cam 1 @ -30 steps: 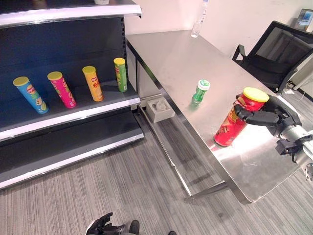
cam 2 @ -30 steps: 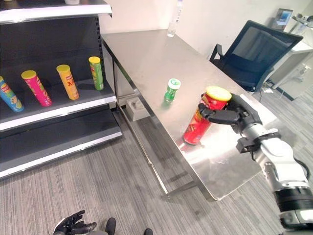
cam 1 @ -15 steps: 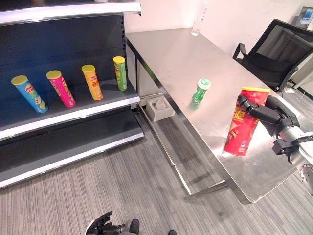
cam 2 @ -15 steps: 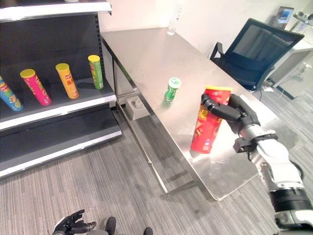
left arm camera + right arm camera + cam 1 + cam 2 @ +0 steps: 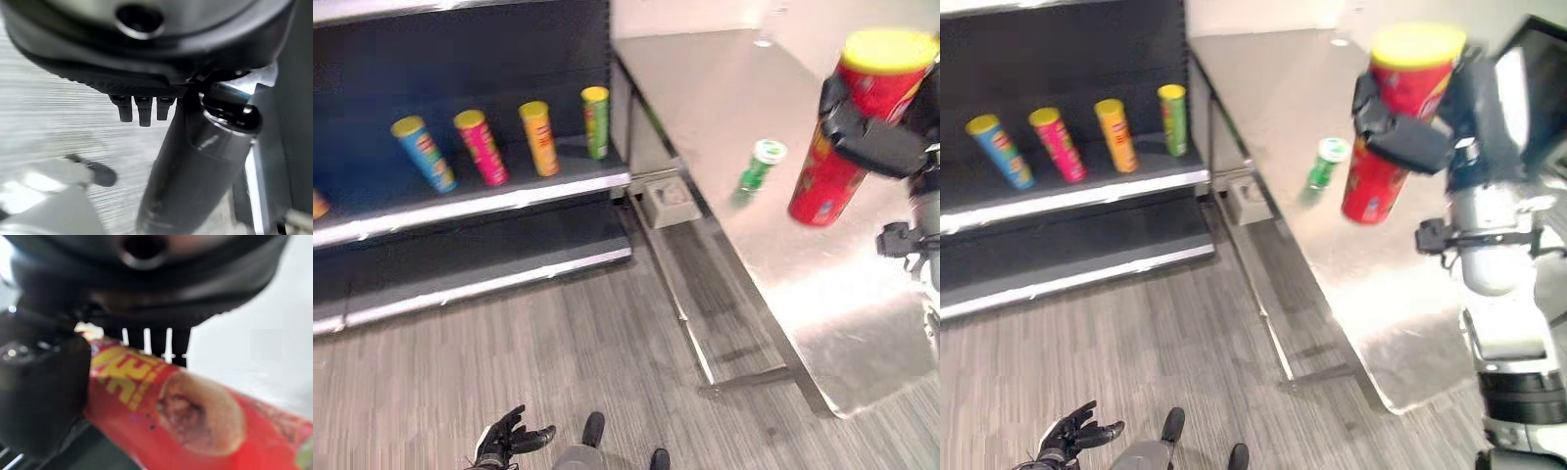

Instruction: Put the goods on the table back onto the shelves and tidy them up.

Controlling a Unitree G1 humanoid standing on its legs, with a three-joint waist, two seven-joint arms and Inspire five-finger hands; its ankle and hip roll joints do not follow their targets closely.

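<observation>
My right hand (image 5: 879, 149) is shut on a tall red chip can (image 5: 843, 147) with a yellow lid and holds it upright in the air above the steel table (image 5: 862, 323). In the right wrist view the thumb (image 5: 41, 396) and fingers wrap the red can (image 5: 186, 416). A small green bottle (image 5: 759, 164) stands on the table just left of the can. On the dark shelf (image 5: 509, 201) stand a blue can (image 5: 423, 154), a pink can (image 5: 480, 147), an orange can (image 5: 538, 137) and a green can (image 5: 596, 121). My left hand (image 5: 509, 441) hangs low over the floor, fingers (image 5: 139, 107) spread.
A grey box (image 5: 671, 201) sits low under the table. The lower shelf board (image 5: 480, 264) is bare. A dark office chair (image 5: 1540, 83) stands beyond the table on the right. Striped grey floor lies in front of the shelf.
My right hand has lifted the red can off the table and up toward the camera. The whole picture has shifted right, so the camera turned toward the shelf.
</observation>
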